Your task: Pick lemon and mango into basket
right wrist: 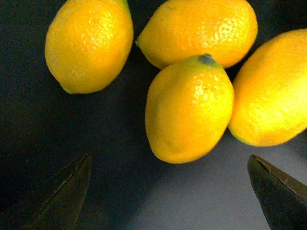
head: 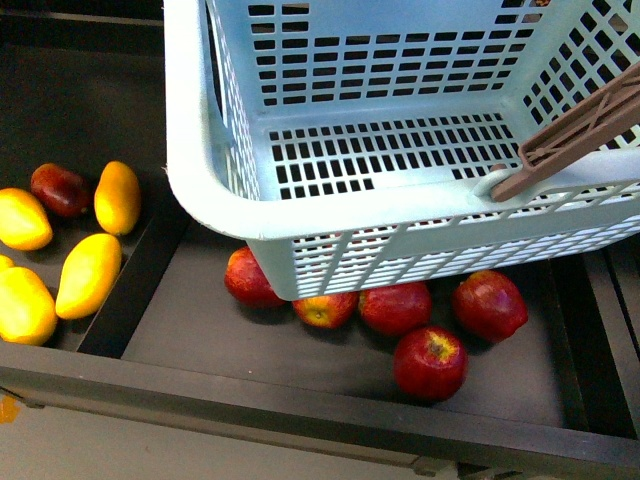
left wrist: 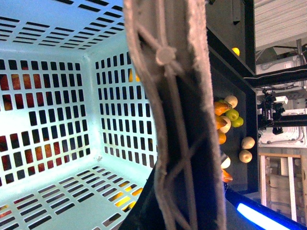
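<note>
1. Aqua plastic fills most of the front view: the basket (head: 300, 215) sits high in the frame, empty, with its brown handle (head: 580, 140) lying across the right-hand rim. We see neither arm in this view.
2. Five red apples (head: 430, 362) lie in the middle compartment. Three of them are partly covered by the basket's near edge.
3. Past a dark divider (head: 140, 280), the left compartment holds the yellow fruit. The mango (head: 88, 274) lies lengthwise just beside the divider. A plump lemon (head: 20, 218) lies near it at the frame's left edge, next to a dark red fruit (head: 60, 188).
4. In the left wrist view, the handle (left wrist: 177, 120) runs very close across the lens, with the basket's slotted interior (left wrist: 57, 143) beside it. Red fruit shows through the slots. A dark shape lies at the handle's foot; we cannot tell whether it is the left gripper or how its jaws stand.
5. Beyond the basket in that view, mixed fruit (left wrist: 230, 115) rests on a dark shelf.
6. In the right wrist view, the right gripper (right wrist: 170, 191) hangs with its fingers spread wide, grasping nothing.
7. One lemon (right wrist: 189, 110) lies on the dark surface between the fingertips and just ahead of them. It touches two neighbouring lemons, and a fourth lies apart.
</note>
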### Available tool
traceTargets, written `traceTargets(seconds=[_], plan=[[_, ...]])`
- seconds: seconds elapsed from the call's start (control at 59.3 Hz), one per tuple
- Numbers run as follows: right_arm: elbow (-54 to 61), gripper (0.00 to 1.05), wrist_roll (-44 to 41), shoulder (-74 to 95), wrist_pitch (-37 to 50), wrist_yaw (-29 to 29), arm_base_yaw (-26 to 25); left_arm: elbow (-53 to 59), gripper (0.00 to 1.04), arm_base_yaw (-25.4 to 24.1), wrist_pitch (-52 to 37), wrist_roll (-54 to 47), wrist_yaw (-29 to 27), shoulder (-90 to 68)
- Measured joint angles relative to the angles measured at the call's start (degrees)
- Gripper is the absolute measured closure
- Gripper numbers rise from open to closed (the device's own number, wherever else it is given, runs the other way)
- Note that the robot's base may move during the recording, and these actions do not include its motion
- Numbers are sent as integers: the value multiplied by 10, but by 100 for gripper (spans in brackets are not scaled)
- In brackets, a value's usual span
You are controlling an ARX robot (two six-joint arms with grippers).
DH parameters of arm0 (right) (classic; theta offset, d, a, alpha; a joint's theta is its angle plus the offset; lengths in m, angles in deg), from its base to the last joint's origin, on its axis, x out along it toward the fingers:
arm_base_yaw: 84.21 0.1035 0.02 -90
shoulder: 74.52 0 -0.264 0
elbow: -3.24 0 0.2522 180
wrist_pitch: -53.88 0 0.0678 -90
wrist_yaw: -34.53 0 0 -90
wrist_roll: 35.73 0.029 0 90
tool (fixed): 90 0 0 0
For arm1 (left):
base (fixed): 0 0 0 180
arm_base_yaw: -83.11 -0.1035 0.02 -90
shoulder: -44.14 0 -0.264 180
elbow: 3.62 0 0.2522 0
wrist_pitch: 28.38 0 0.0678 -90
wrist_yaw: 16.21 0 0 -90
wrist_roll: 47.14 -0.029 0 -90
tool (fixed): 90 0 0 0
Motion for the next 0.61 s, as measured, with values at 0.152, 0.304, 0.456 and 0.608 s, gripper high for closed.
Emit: traceTargets(seconds=[0.152, 0.304, 0.456, 0.608], plan=[[-30, 9, 0, 23, -16, -3, 0, 0, 100, 0, 0, 0, 0, 0], [-52, 9, 0, 45, -25, -10, -3, 0, 100, 0, 0, 0, -1, 0], [-78, 9, -1, 63, -35, -13, -6, 0, 100, 0, 0, 0, 0, 0], [-111, 9, -2, 79, -47, -15, -8, 0, 100, 0, 0, 0, 0, 0]])
